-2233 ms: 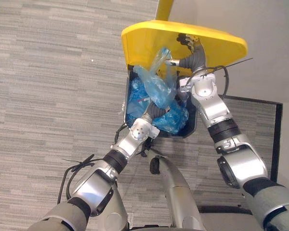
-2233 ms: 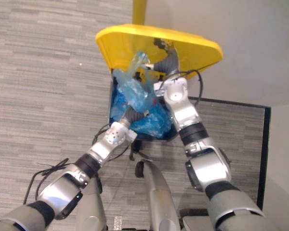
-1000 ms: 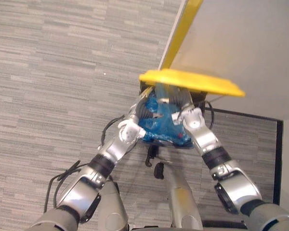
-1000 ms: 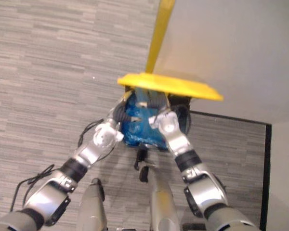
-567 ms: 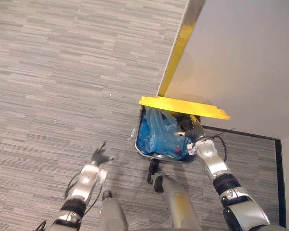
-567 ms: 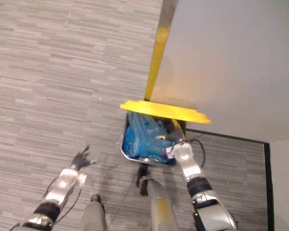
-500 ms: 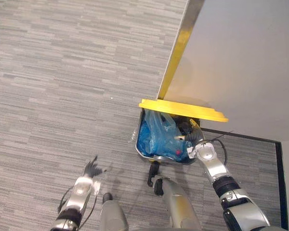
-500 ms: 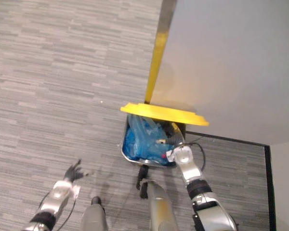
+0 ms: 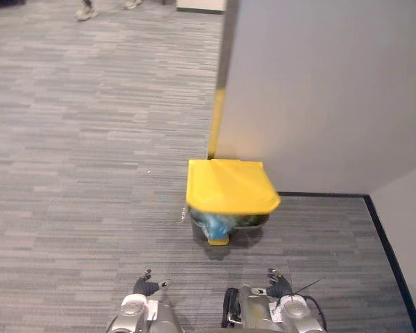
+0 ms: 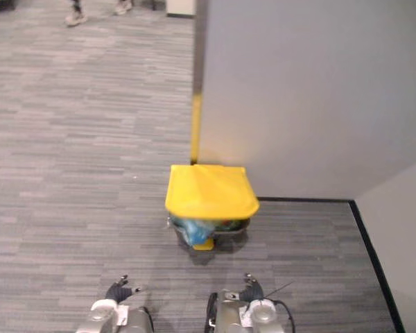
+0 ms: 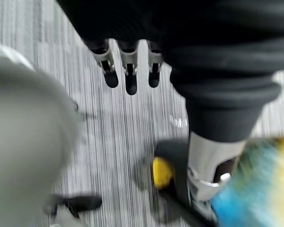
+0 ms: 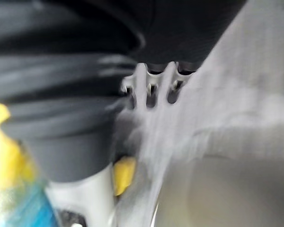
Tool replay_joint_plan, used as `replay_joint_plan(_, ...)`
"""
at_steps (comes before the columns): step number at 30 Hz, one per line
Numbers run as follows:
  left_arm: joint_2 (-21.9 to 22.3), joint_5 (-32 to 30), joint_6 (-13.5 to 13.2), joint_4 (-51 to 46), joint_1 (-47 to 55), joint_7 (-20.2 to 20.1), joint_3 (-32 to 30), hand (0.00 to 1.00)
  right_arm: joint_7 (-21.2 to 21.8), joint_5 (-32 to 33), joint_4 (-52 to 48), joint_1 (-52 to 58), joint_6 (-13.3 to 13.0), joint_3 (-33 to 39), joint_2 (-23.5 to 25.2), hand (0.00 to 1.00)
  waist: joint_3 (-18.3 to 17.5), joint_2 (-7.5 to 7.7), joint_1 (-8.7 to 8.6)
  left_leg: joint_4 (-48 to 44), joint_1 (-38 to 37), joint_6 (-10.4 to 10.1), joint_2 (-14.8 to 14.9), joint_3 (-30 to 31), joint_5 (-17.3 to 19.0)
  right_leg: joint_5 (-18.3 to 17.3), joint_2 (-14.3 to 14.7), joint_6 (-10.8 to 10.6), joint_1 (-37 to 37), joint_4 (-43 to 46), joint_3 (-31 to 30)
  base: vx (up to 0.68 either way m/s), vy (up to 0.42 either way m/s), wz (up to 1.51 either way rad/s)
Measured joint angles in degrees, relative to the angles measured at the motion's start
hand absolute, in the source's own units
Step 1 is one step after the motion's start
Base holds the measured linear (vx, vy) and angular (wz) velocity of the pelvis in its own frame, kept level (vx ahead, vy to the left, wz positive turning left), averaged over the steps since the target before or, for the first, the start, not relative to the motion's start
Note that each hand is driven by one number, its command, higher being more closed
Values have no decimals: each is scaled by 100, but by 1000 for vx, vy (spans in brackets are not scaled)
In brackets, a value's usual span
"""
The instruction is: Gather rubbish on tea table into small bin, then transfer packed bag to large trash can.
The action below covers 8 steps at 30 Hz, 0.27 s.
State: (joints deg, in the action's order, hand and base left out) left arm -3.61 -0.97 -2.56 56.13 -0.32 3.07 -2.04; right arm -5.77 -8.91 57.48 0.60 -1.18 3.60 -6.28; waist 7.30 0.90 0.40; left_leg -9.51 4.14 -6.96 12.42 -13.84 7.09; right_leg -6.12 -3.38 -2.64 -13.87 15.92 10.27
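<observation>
Left hand [image 9: 147,284] low at the near edge of the head views, forearm pointing ahead, fingers spread and relaxed, holding nothing; in its wrist view the dark-tipped fingers [image 11: 126,72] run out straight in a row over the grey striped carpet floor [image 9: 90,139]. Right hand [image 9: 279,283] at matching height on the other side, also near the lower edge, fingers loose and empty; its wrist view shows the fingers [image 12: 151,89] extended, nothing between them. Both hands well apart from the large dark trash can [image 9: 255,222], which stands ahead of them on the carpet, close to the corner of a plain grey wall [image 9: 319,90]. Can's flat yellow plastic lid [image 9: 230,184] lies down over the opening. Crumpled blue plastic bag [image 9: 213,223] sits inside the can; part of it bulges out under the lid's front edge, just above the small yellow foot pedal [image 9: 218,241]. Pedal and a blurred patch of blue also visible past the fingers in both wrist views. Yellow vertical strip [image 9: 218,118] runs up the wall corner behind the can. Black skirting line [image 9: 385,243] along the wall base to the right. Person's shoes [image 9: 87,11] at the far end of the floor.
</observation>
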Motion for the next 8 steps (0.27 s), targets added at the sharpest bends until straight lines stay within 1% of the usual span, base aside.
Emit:
replay_joint_plan(1, 25, 0, 7, 60, -14, -1, 29, 0, -4, -3, 41, 3, 12, 77, -4, 0, -15, -18, -11, 167, -84, -36, -10, -29, -100, 64, 31, 70, 21, -65, -24, -78, -37, -36)
replay_joint_plan(3, 32, -4, 36, 217, -10, 6, 91, 0, -52, -3, 203, 70, 75, 291, -44, 0, -109, -55, -42, 511, -251, 33, -13, -49, -266, 295, 168, 93, 186, -522, -79, -74, -57, -21)
replay_joint_plan(5, 6, -4, 40, 292, -4, 12, 87, 0, -77, 2, 258, 131, 134, 357, -51, 0, -180, -43, -27, 556, -235, 56, -20, -56, -288, 443, 244, 102, 208, -769, -171, -35, 3, -29)
replay_joint_plan(8, -27, -8, 69, 470, 41, 22, 77, 0, -112, 20, 270, 198, 155, 527, -42, 0, -185, -54, -45, 627, -315, 70, -96, -57, -297, 625, 242, 61, 377, -1048, -194, -27, 41, -8)
